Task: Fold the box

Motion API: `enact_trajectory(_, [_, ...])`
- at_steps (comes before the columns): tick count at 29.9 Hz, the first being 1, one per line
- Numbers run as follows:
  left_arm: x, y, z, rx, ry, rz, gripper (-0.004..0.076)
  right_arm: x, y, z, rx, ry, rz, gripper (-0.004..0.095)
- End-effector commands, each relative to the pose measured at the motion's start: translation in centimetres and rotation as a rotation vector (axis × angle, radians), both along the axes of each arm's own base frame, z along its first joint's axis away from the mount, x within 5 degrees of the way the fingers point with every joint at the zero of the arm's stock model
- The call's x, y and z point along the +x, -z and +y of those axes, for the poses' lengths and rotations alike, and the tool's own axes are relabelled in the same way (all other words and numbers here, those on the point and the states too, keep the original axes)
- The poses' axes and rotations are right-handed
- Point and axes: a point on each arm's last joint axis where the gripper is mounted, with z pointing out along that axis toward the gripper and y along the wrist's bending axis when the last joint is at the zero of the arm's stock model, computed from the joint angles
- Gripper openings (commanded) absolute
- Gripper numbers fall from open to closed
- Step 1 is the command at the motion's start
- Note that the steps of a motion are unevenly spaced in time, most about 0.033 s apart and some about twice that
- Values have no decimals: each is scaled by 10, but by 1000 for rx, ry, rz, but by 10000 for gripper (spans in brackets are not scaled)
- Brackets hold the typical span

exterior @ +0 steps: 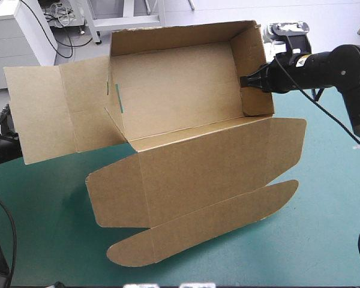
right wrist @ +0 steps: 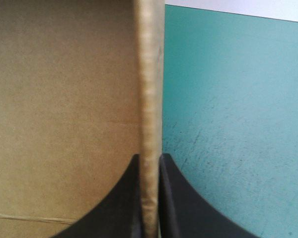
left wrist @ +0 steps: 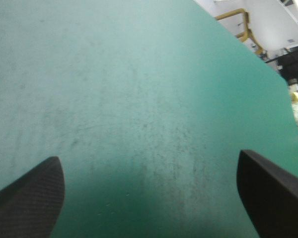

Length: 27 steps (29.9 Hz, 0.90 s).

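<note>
Right: box (exterior: 180, 102) is held up mid-to-far over the teal-green table (exterior: 324, 228), walls partly up, lid (exterior: 198, 180) flat toward the near edge. Board looks light and stiff but crease-prone, so grip wall edges, not faces. Right pincer (exterior: 245, 82) is clamped on the right end wall (exterior: 252, 66). Left pincer (left wrist: 149, 157) is spread wide over bare table at the left.
</note>
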Motion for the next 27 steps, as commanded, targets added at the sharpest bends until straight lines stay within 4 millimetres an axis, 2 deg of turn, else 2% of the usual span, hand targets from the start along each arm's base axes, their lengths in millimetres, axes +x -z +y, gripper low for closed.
enact_trajectory(1, [0,-30,-19,-74,83,-173,670,1,-15,5,120,-17,-71,-2])
enact_trajectory(7, [5,-41,-50,-134,216,-288,670,16,-1,7,106,-17,-22,-2])
enact_trajectory(14, [6,-53,-71,-210,309,-364,670,19,1,2,44,17,-48,-2])
enact_trajectory(27, [4,-71,-112,-207,497,-441,670,22,3,-5,-27,80,-62,-2])
